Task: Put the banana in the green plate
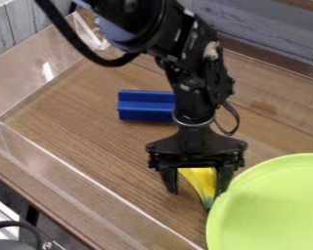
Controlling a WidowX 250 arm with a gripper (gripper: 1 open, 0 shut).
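The banana (198, 180) is short and yellow with a dark tip, lying on the wooden table just left of the green plate (270, 208). The plate is large, lime-green and fills the lower right corner. My gripper (195, 182) points straight down over the banana and is open. One black finger stands on each side of the fruit, low near the table. I cannot tell whether the fingers touch it. Most of the banana's upper end is hidden by the gripper's body.
A blue rectangular block (146, 105) lies on the table behind and left of the gripper. Clear plastic walls (42, 161) border the table on the left and front. A yellow and white object (105, 14) sits at the back left.
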